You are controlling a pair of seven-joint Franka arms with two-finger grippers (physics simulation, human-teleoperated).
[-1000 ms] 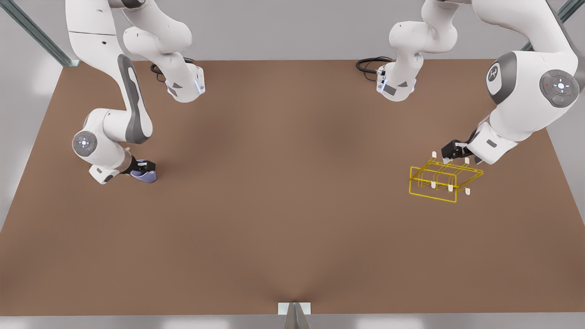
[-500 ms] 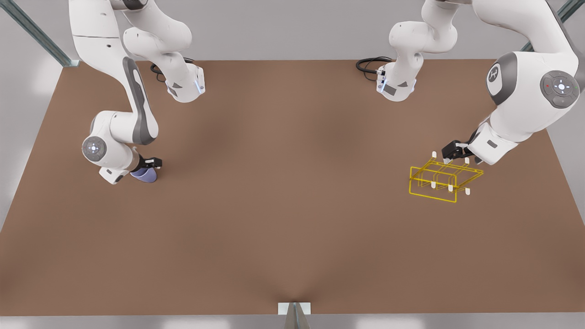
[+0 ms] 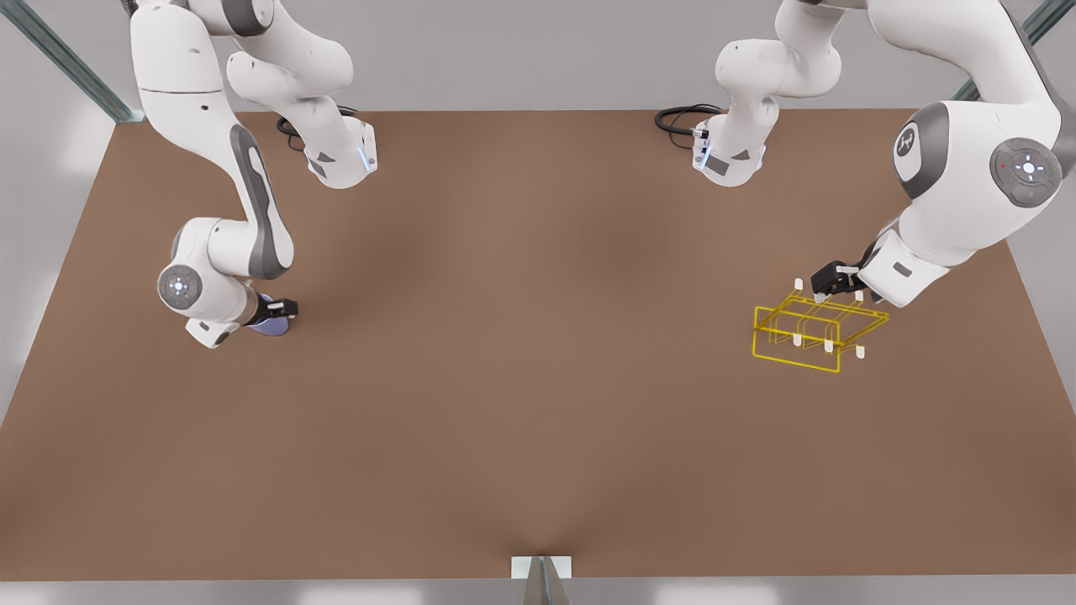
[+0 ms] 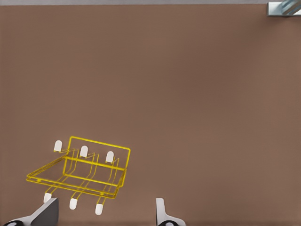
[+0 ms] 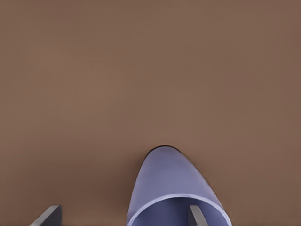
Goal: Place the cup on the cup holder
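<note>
Progress is early: the cup (image 3: 267,326) sits on the brown table (image 3: 538,437) at the middle left of the front view, well apart from the cup holder (image 3: 814,333) at the middle right, so the carry and the placing appear to be all ahead.

Nearest the camera in the front view, the bare tabletop fills the lower half. Farther back at the left, the right gripper (image 3: 276,313) is down at the lavender-blue cup. At the right, the left gripper (image 3: 828,286) hovers at the far edge of the yellow wire holder, among its short white pegs.

The right wrist view adds what the front view hides: one finger (image 5: 196,215) reaches inside the cup's (image 5: 173,188) open rim while the other stands outside its wall with a gap, so the fingers straddle the wall, spread fairly wide, and do not look closed on it.

The left wrist view shows the left gripper's (image 4: 104,214) fingers spread wide and empty, with the holder (image 4: 80,173) just beyond one fingertip. Three pegs stand along each long side.
</note>
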